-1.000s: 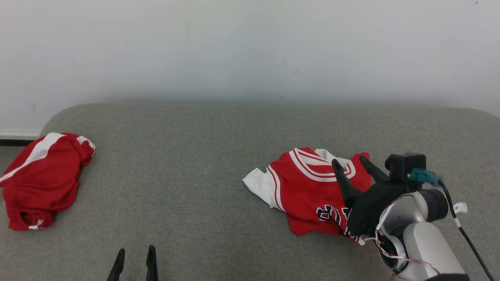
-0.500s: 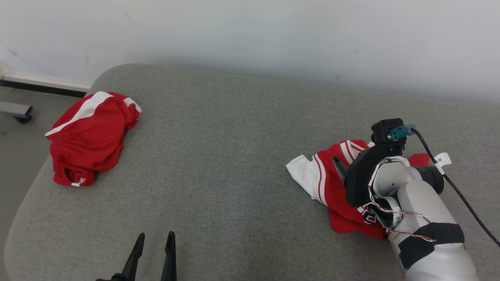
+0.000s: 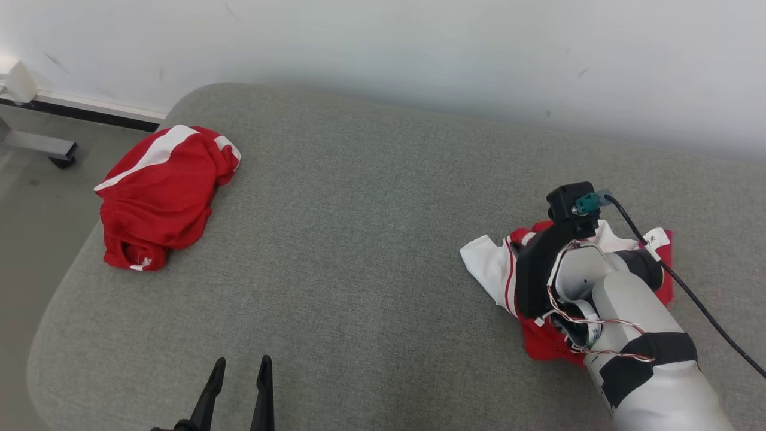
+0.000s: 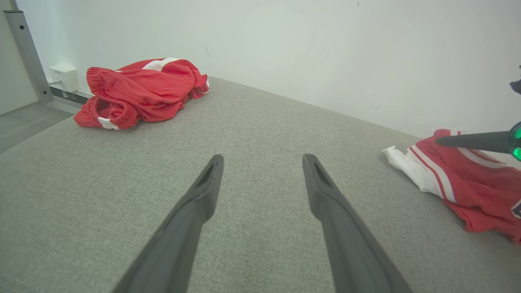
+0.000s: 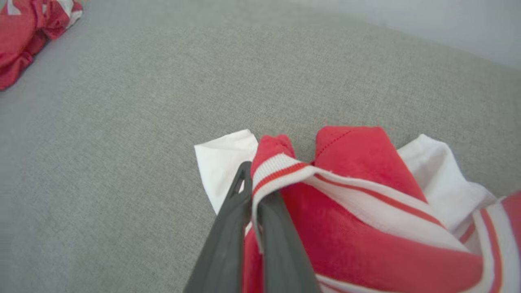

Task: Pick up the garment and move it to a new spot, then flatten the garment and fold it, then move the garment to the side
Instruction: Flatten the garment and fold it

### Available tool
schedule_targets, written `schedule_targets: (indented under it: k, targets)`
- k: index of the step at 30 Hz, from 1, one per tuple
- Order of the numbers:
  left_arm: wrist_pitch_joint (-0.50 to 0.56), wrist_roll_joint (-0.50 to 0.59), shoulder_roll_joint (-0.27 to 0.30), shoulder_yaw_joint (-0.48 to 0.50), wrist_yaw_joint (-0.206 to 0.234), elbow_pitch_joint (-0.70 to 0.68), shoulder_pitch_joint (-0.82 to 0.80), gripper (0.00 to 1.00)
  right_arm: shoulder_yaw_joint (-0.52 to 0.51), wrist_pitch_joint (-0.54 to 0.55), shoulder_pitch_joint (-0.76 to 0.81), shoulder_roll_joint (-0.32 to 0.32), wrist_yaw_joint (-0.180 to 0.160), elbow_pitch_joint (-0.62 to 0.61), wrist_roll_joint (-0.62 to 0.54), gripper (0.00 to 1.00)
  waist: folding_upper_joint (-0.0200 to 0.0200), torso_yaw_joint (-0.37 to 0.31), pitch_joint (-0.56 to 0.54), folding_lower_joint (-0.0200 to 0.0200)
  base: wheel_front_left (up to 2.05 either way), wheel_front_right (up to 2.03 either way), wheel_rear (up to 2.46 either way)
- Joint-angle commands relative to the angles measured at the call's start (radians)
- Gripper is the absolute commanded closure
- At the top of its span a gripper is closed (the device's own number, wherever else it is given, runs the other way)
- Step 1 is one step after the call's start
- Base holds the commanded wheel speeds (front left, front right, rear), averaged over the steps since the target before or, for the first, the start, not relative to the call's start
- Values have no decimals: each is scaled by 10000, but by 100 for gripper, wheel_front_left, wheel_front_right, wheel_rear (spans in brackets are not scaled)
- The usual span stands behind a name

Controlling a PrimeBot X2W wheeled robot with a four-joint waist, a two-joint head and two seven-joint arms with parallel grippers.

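Observation:
The garment (image 3: 488,266), a red and white jersey with striped trim, lies crumpled at the right of the grey cushion (image 3: 359,239). In the right wrist view my right gripper (image 5: 252,179) is shut on the jersey's (image 5: 366,162) white-and-red striped edge, and the cloth is bunched up over the fingers. In the head view my right arm (image 3: 628,311) covers much of the jersey. My left gripper (image 3: 239,368) hovers open near the cushion's front edge with nothing between its fingers (image 4: 207,183). The jersey (image 4: 468,191) lies off to its right.
A second red garment with white stripes (image 3: 161,191) lies heaped at the cushion's far left corner. A pale wall runs behind the cushion. Bare floor and a metal leg (image 3: 36,143) lie beyond the left edge. A black cable (image 3: 694,299) trails from my right wrist.
The head camera has turned, shifting the whole picture. My right gripper has come down onto the jersey and shut on its striped edge, bunching the cloth. The left gripper stays open.

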Motion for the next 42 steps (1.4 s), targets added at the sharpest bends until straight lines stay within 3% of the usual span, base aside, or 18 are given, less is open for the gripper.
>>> schedule_targets:
  k: [1, 7, 16, 24, 27, 30, 37, 42]
  targets:
    - [-34, 24, -3, 25, -1, 20, 81, 0, 201, -342, -267, 30, -21, -260, 332, 100, -1, -93, -70, -1, 0, 0, 0]
    - [-34, 134, -3, 204, 45, -93, 104, 0, 871, -1202, -811, -29, -21, -1413, 1066, 100, -1, -359, -157, -1, 0, 0, 0]
    - [-34, 268, -6, 605, 99, -324, 175, 0, 1742, -2122, -2250, -73, -21, -4330, 2182, 100, -1, -1070, -268, -1, 0, 0, 0]
    - [-34, 285, -4, 685, 75, -356, 42, 0, 1169, -3812, -3598, 365, -22, -5012, 3382, 100, -1, -1531, -260, -1, 0, 0, 0]
    - [-34, 274, -3, 639, 55, -369, 7, 0, 490, -4620, -3604, 394, -22, -4776, 3092, 100, -1, -1637, -204, -1, 0, 0, 0]
    - [-34, 271, -3, 604, 47, -389, -20, 0, -565, -4651, -2856, 312, -22, -4165, 2417, 100, -1, -1709, -160, -1, 0, 0, 0]
    - [-34, 227, 0, 578, 44, -403, -36, 0, -4037, -4539, 176, -319, -20, -3070, -56, 100, -1, -1770, 27, -1, 0, 0, 0]
    - [-34, 230, -6, 561, 68, -373, -100, 0, -5887, -4383, 2238, -57, -22, -3069, -795, 100, -1, -1932, 114, -1, 0, 0, 0]
